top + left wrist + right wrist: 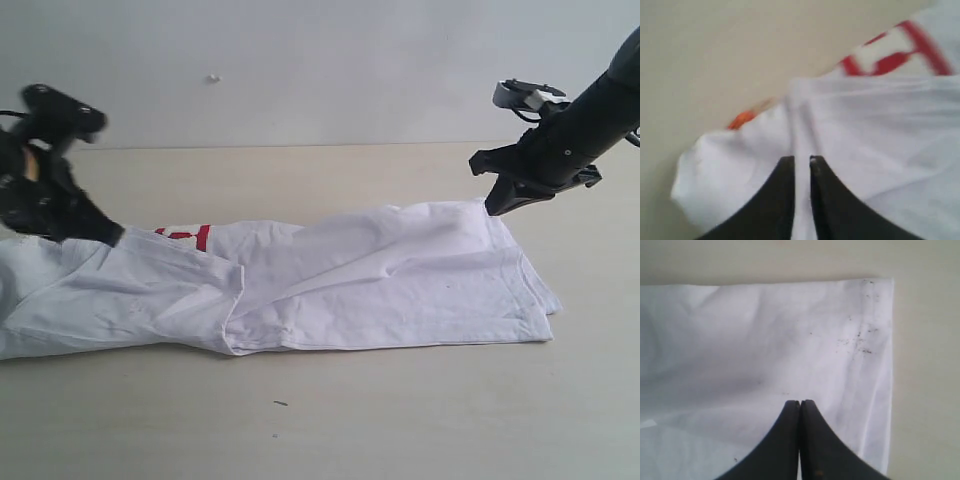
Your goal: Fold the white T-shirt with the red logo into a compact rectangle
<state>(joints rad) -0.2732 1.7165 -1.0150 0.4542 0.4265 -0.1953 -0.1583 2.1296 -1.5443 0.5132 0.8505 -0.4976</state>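
White cloth: the white T-shirt (380, 280) lies on the pale tabletop (400, 430), folded lengthwise into one long, rumpled band with a loose flap near its middle.
Long axis: it runs from the left claw (108, 236) straight across to the right claw (497, 206), with one end of the band at each.
Collar end: it points toward the left claw. An orange neck tag (742, 119) shows at the shirt's edge a little beyond that claw's tips.
Hem end: it points toward the right claw. A straight edge and a square corner lie just past its tips, with dark specks (860, 342) near the corner.
Red logo: the red logo (185, 234) is mostly covered by folded cloth. Only a small red-and-white piece peeks out just beside the left claw, on the side toward the right claw.
Left claw: it moves fast, well above the cloth, with its jaws parted by a narrow slit. White fabric shows through the gap, and no fold is seen pinched in it.
Right claw: its jaws are pressed together and hold nothing. It is poised at the hem end's corner, and it does not touch the cloth.
Fleck: a small dark fleck (280, 403) lies on the tabletop, well apart from both claws.
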